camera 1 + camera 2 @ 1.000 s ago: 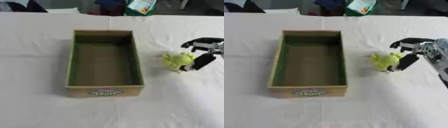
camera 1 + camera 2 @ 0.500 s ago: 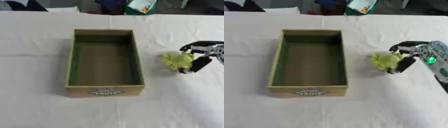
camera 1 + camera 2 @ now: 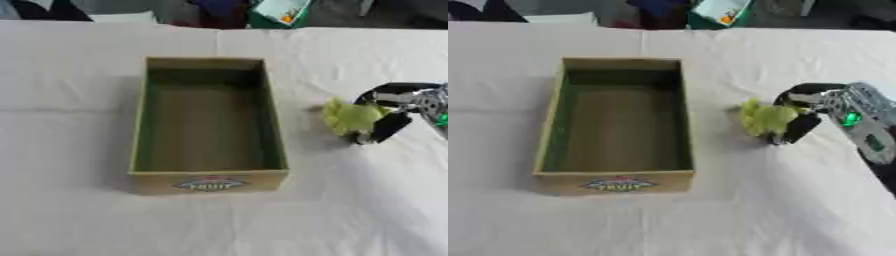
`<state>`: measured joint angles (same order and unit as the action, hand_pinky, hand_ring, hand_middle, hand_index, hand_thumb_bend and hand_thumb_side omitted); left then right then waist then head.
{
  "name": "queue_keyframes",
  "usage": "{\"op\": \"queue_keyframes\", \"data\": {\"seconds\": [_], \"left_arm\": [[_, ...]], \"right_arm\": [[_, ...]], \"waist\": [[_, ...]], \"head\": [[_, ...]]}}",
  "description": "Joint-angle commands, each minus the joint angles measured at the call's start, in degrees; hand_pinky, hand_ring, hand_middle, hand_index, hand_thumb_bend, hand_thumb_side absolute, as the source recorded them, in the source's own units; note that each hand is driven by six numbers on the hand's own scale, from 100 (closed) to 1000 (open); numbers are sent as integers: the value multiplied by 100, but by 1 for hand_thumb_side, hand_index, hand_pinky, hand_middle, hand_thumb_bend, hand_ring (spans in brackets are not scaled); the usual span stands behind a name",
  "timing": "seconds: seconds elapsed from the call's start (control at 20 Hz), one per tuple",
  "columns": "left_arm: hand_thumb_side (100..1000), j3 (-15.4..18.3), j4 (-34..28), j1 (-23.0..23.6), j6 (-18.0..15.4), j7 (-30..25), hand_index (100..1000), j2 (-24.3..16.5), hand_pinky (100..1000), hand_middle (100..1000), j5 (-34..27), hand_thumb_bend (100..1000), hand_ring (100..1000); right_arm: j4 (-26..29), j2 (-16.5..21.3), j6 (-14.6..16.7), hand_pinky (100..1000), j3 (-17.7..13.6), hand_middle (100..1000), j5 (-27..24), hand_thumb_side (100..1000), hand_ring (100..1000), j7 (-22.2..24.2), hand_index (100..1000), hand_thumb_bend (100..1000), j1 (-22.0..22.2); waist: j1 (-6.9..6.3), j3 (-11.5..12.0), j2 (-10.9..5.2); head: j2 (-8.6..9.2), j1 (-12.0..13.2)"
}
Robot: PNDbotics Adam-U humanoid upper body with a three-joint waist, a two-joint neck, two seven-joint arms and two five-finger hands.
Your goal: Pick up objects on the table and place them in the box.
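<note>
A yellow-green leafy object (image 3: 765, 119) lies on the white tablecloth just right of the cardboard box (image 3: 549, 121). The box is open, long and shallow, with a dark green inside that holds nothing and a fruit label on its near wall. My right hand (image 3: 804, 112) comes in from the right edge and is curled round the leafy object, fingers over its top and thumb (image 3: 388, 127) at its near right side. The object still touches the cloth. My left hand shows in neither view.
A green and white packet (image 3: 278, 11) and dark items lie beyond the table's far edge. White cloth (image 3: 79, 215) stretches left of and in front of the box.
My right hand has moved in toward the leafy object and its fingers have closed round it. The box has stayed put.
</note>
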<state>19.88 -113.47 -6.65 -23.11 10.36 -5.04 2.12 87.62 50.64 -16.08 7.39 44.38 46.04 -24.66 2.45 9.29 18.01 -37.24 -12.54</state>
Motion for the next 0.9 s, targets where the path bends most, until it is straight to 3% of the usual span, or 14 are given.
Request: {"op": "queue_keyframes", "data": {"seconds": [0.05, 0.1, 0.25, 0.9], "left_arm": [[538, -13, -112, -46, -11, -26, 633, -66, 373, 562, -8, 100, 456], [538, -11, -112, -46, -11, -27, 633, -66, 373, 562, -7, 100, 456], [539, -8, -112, -50, -4, -38, 632, -66, 374, 563, -2, 100, 456], [538, 12, -112, -60, 14, -31, 632, -91, 374, 563, -1, 100, 457]], "right_arm": [[88, 117, 59, 872, -25, 831, 7, 412, 844, -12, 832, 262, -9], [134, 122, 68, 872, -36, 831, -3, 412, 844, -34, 832, 262, 8], [309, 137, 91, 854, -98, 776, -74, 438, 824, -136, 760, 103, 65], [929, 185, 94, 838, -506, 739, -172, 510, 785, -634, 696, 100, 109]], "waist": [[-12, -3, -72], [-11, -6, -71], [-6, -23, -69], [12, -75, -97]], "head": [[12, -16], [13, -14], [12, -4], [17, 18]]}}
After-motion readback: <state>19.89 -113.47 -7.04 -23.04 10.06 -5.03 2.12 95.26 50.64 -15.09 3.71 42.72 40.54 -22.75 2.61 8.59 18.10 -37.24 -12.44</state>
